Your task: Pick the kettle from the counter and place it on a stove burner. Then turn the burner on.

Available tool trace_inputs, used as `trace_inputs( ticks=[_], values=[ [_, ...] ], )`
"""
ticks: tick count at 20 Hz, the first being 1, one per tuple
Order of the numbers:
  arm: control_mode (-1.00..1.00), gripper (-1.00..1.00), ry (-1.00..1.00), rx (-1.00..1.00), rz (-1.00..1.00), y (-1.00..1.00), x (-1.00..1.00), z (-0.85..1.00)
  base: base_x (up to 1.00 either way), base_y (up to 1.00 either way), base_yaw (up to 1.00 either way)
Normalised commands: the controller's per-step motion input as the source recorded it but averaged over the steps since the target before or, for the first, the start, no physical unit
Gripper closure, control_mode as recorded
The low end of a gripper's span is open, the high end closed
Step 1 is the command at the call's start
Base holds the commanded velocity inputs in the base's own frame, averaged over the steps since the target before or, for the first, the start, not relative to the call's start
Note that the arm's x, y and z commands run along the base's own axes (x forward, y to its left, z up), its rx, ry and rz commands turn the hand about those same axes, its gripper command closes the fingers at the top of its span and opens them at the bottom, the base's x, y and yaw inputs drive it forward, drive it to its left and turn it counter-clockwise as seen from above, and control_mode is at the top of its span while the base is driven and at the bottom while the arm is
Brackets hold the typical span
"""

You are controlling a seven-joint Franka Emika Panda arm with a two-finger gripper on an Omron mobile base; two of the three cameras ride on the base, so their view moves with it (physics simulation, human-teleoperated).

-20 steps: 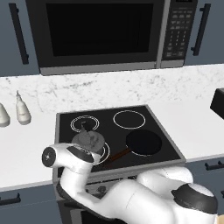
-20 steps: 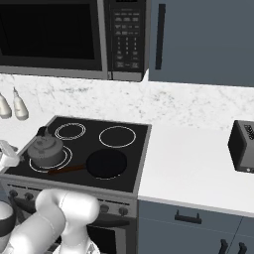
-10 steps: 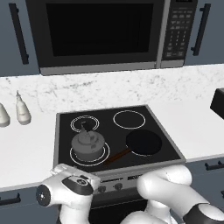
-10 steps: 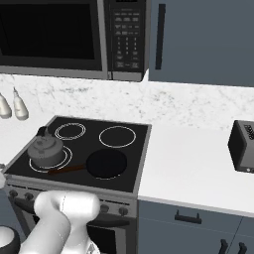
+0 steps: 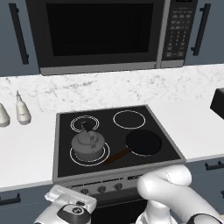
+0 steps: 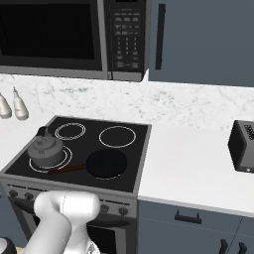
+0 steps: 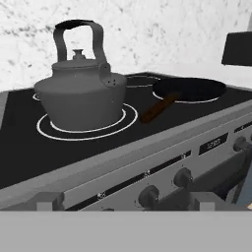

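The gripper (image 7: 120,205) sits low in front of the stove (image 5: 65,168), level with its control panel. In the hand view two small grey finger tips (image 7: 49,201) stand well apart at the bottom, with nothing between them and touching nothing; the jaws are spread and empty. From the left base view the hand (image 5: 72,208) shows at the bottom edge, just below the stove's front left corner.

The kettle (image 5: 89,143) stands upright on the front left burner (image 5: 105,155) of the stove, its black handle arched over the lid knob. In the hand view the kettle (image 7: 81,88) sits inside the white ring of that burner. The pan (image 5: 143,142) rests on the front right burner, its brown handle reaching toward the kettle's burner.

Along the stove's front panel runs a row of dark knobs (image 7: 183,177), with small pale markings above them on the panel; these are too blurred to read. The microwave (image 6: 64,34) above the stove has a keypad with rows of pale buttons; nothing on it is legible.

Two pale bottles (image 5: 22,111) stand on the counter (image 5: 24,148) left of the stove, near the backsplash. A dark toaster (image 6: 243,146) sits on the counter toward its right edge, well apart from the stove.
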Motion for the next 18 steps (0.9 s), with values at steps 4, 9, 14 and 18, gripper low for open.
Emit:
trace_inputs(
  ticks=[4,9,14,18],
  values=[
    [-1.0,-1.0,-0.07,-0.01,0.05,0.34,-0.06,-0.36,0.0,0.0,0.0],
    [-1.0,-1.0,-0.05,0.0,0.04,0.27,0.0,-0.24,0.0,0.0,0.0],
    [-1.0,-1.0,-0.05,0.0,0.03,0.23,0.0,-0.23,0.0,0.0,0.0],
    [-1.0,-1.0,-0.01,0.0,0.02,0.09,0.0,-0.24,0.0,0.0,0.0]
  ],
)
